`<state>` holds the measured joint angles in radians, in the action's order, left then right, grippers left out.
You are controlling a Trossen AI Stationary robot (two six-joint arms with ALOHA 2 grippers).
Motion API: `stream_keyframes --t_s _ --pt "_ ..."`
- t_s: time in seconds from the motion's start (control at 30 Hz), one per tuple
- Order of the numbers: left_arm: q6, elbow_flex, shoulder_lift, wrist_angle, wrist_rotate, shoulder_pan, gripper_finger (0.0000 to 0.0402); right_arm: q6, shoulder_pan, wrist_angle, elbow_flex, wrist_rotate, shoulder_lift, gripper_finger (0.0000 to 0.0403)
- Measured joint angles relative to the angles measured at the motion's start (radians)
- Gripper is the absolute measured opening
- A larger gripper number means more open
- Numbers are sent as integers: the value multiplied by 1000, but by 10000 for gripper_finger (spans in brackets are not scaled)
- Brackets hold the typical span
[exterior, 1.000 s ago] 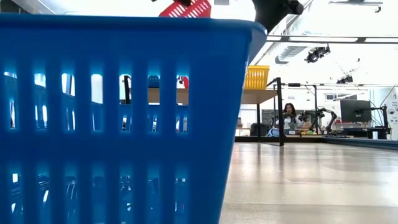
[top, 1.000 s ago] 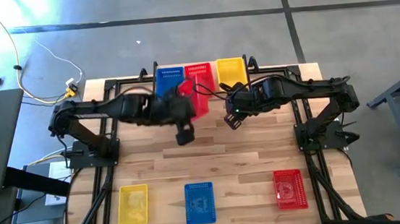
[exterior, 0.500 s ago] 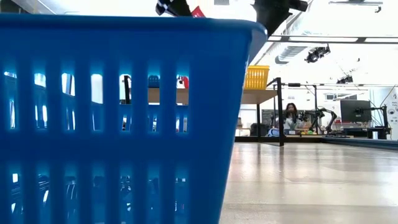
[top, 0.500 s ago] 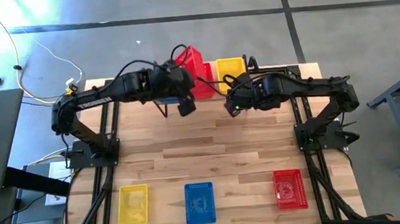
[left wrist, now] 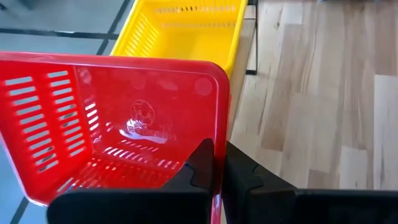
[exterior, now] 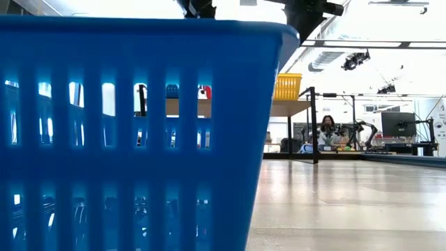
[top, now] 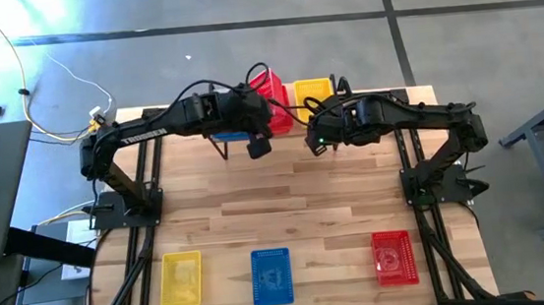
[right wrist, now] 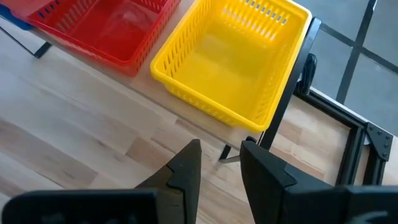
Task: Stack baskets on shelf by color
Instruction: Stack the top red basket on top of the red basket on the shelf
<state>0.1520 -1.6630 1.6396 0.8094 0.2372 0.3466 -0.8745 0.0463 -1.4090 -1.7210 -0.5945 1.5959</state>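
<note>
My left gripper (left wrist: 216, 157) is shut on a red basket (left wrist: 118, 124) and holds it over the far shelf (top: 342, 107), left of the yellow basket (top: 313, 94). That yellow basket (right wrist: 233, 59) stands by its bottom on the shelf plank, with another red basket (right wrist: 102, 25) beside it. The shelf's blue basket (top: 234, 134) shows only as an edge under my left arm. My right gripper (right wrist: 219, 154) is open with nothing between its fingers. It hovers over the table just in front of the yellow basket. My left gripper pinches the rim of one side wall (left wrist: 217, 177) of the red basket, one finger inside and one outside. The fingers come slanting down from the table's left side. The basket is lifted and tilted, its open top turned toward the gripper.
Three more baskets stand along the table's near edge: yellow (top: 181, 279), blue (top: 272, 276) and red (top: 394, 257). The blue one (exterior: 139, 132) fills most of the low view. Bare planks (top: 286, 201) lie between them and the shelf.
My left gripper has carried the red basket from over the table in front of the shelf toward the far edge, and it now hangs over the shelf beside the yellow basket. The basket has turned and tipped on the way. My right gripper has turned a little in place.
</note>
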Motion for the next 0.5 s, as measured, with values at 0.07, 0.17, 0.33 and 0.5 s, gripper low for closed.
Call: stream_keyframes --t_s 0.07,0.17,0.33,0.5 --pt "2 0 9 1 0 0 0 0 0 0 0 0 0 99" --pt "9 0 23 2 5 0 0 0 0 0 0 0 0 99" --pt "10 0 39 3 9 0 1 0 0 0 0 4 0 99" --pt "10 1 45 3 25 0 18 0 0 0 0 5 0 99"
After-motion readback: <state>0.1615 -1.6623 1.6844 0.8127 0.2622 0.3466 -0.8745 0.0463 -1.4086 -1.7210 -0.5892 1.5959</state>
